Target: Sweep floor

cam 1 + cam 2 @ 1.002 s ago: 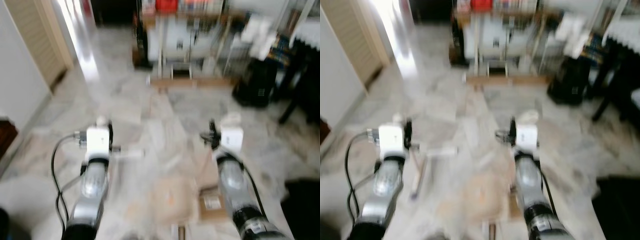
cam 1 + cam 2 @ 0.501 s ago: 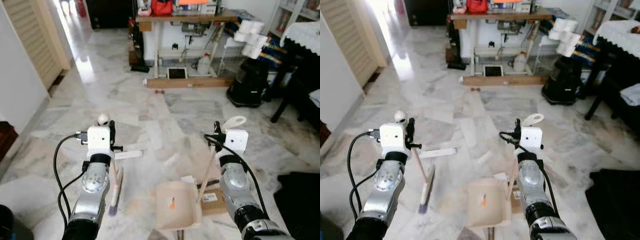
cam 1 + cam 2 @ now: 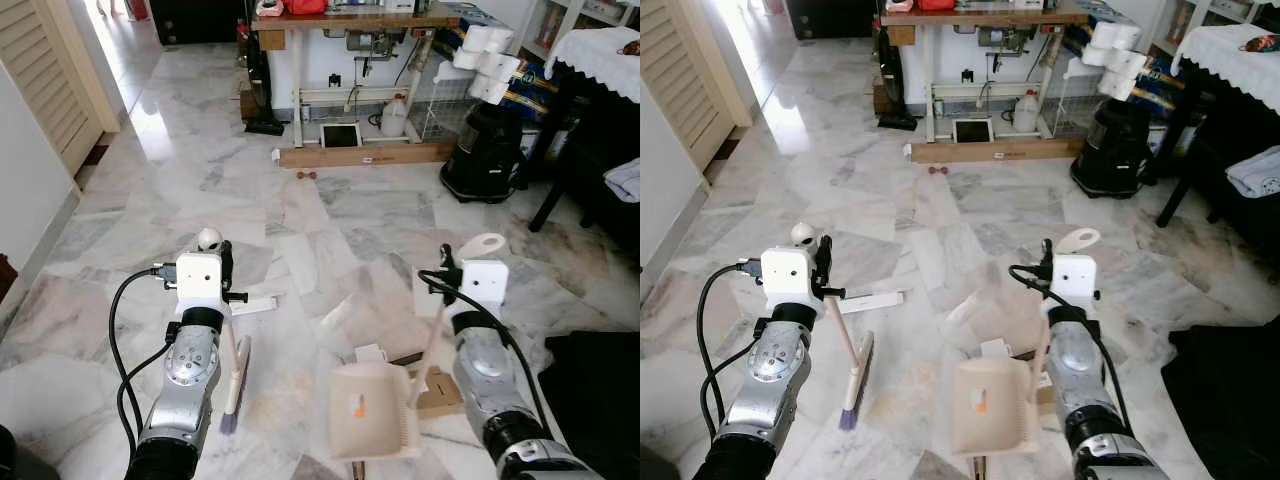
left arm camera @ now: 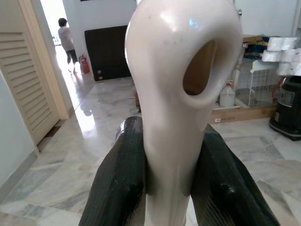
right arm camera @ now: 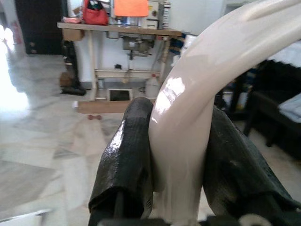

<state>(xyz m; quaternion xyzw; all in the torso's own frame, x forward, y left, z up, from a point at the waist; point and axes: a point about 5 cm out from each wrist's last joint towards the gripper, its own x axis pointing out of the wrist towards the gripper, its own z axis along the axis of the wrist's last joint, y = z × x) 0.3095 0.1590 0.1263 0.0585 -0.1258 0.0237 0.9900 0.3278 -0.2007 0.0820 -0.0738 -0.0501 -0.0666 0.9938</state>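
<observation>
My left gripper (image 4: 167,155) is shut on the cream handle of a small broom (image 3: 232,392), whose purple-bristled head rests on the marble floor beside my left arm. The handle's looped top (image 3: 208,238) sticks up above the wrist. My right gripper (image 5: 181,155) is shut on the cream handle of a dustpan (image 3: 370,425), which sits low on the floor between my arms, mouth facing left. Scraps lie ahead of it: a white paper strip (image 3: 255,304), a crumpled sheet (image 3: 336,314), a small white box (image 3: 370,353) and flat cardboard (image 3: 442,392).
A sewing-machine table (image 3: 340,18) stands at the back with a wooden plank (image 3: 362,155) on the floor before it. A black bin (image 3: 483,150) and a dark table (image 3: 600,60) are at the right, with black cloth (image 3: 600,385) near my right side. A person (image 4: 66,37) stands in the far hallway.
The blurred view has sharpened and shifted as the camera moved; the far table sits higher in the picture. Both grippers keep their hold, and the dustpan sits slightly further right.
</observation>
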